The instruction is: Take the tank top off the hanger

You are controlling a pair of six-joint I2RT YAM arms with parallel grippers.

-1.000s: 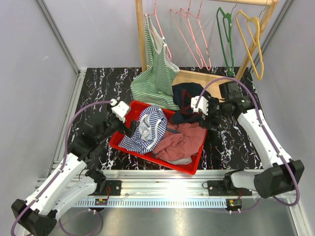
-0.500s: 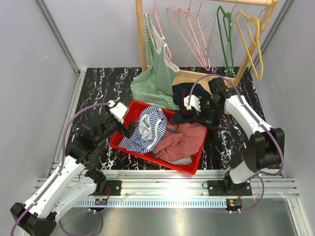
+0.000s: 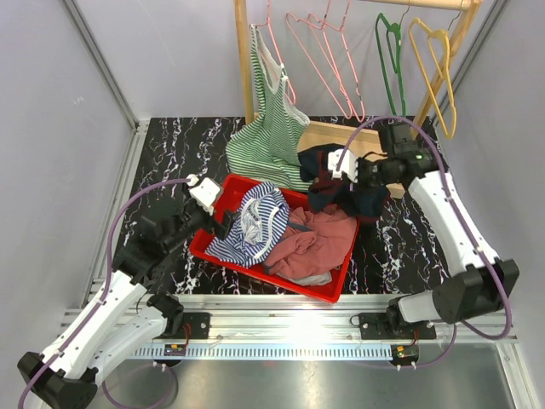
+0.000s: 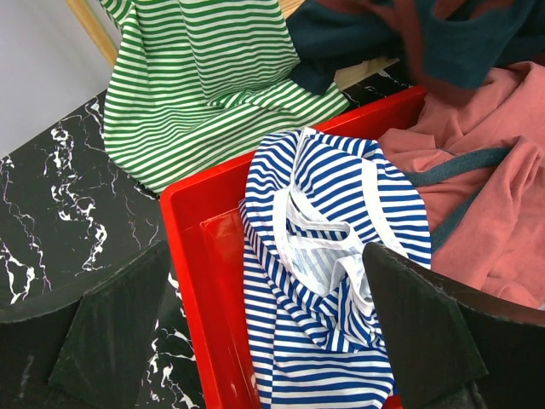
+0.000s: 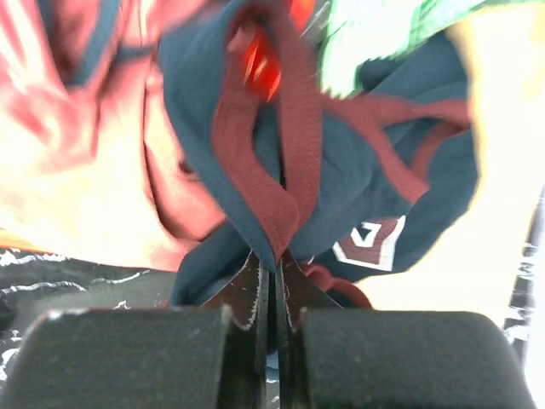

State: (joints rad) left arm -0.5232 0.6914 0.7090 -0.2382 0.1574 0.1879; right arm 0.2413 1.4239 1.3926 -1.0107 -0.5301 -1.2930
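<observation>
Two grippers show from above. The green striped tank top (image 3: 271, 128) hangs on the pink hanger (image 3: 288, 81) at the rack's left end, its hem reaching the table behind the red tray (image 3: 255, 271). The right gripper (image 3: 334, 175), just right of that hem, is clamped on a navy garment (image 3: 345, 198). The left gripper (image 3: 220, 223) sits at the tray's left rim, well apart from the tank top.

Left wrist: fingers (image 4: 111, 332) spread wide over a blue striped top (image 4: 341, 256); the tank top lies beyond the tray.

Right wrist: fingers (image 5: 247, 294) pinch the garment's maroon trim.
</observation>
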